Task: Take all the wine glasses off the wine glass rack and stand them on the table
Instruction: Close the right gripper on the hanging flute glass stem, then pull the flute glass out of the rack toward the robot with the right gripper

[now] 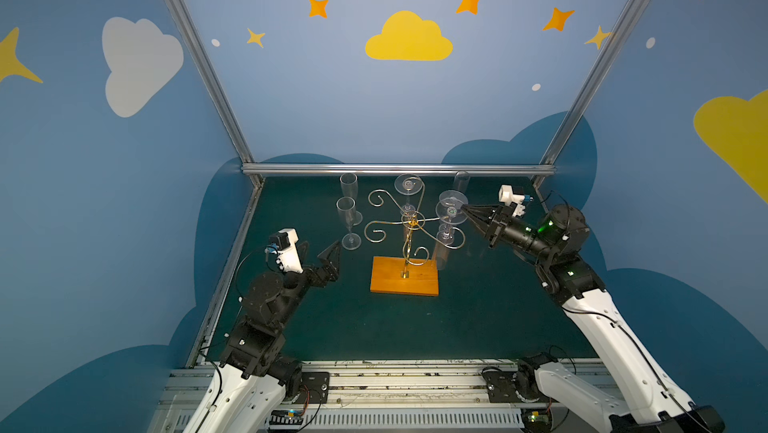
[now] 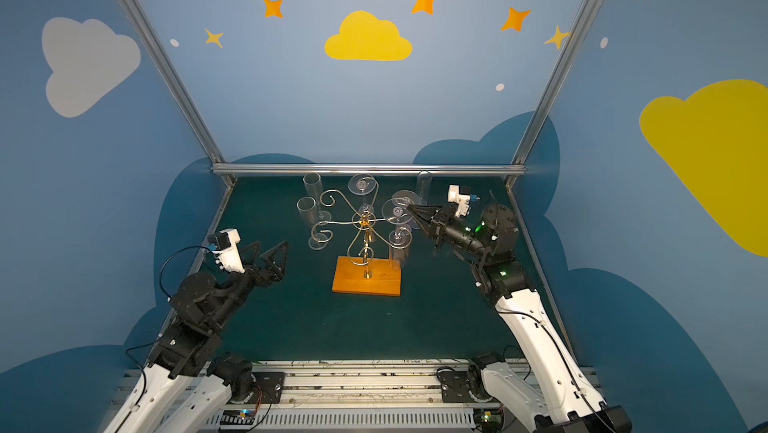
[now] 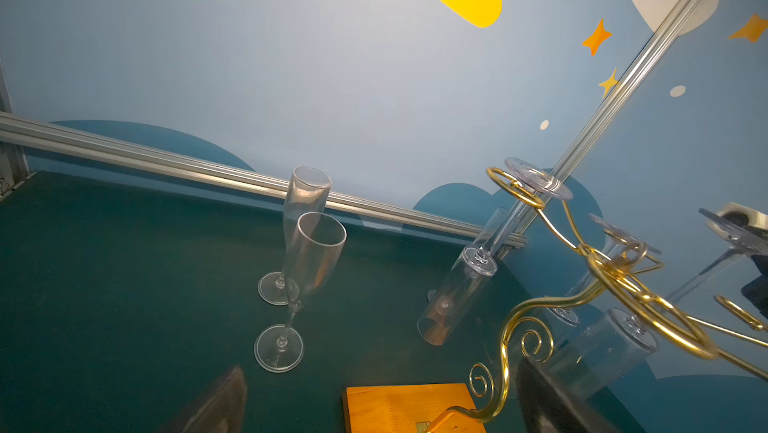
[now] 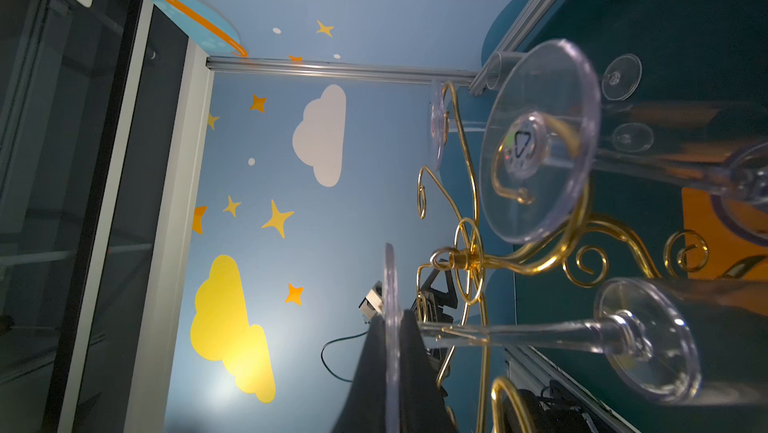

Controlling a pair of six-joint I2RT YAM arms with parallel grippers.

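The wine glass rack [image 1: 404,276] [image 2: 366,281] is gold wire on an orange-brown wooden base at mid-mat. Clear wine glasses hang from it upside down. My right gripper [image 1: 465,207] [image 2: 409,206] is shut on the rim of one hanging wine glass's foot [image 1: 452,197] [image 2: 405,197], on the rack's right side. In the right wrist view my gripper [image 4: 390,314] clamps that thin disc edge-on, and a gold curl still circles the stem [image 4: 540,333]. My left gripper [image 1: 323,242] [image 2: 271,244] [image 3: 382,393] is open and empty, left of the base.
Two upright flutes [image 1: 349,219] [image 1: 348,190] stand on the green mat left of the rack, near my left gripper. Two more glasses hang on the rack [image 1: 409,184] [image 1: 451,213]. An aluminium rail [image 1: 399,169] and blue walls close in the back and sides.
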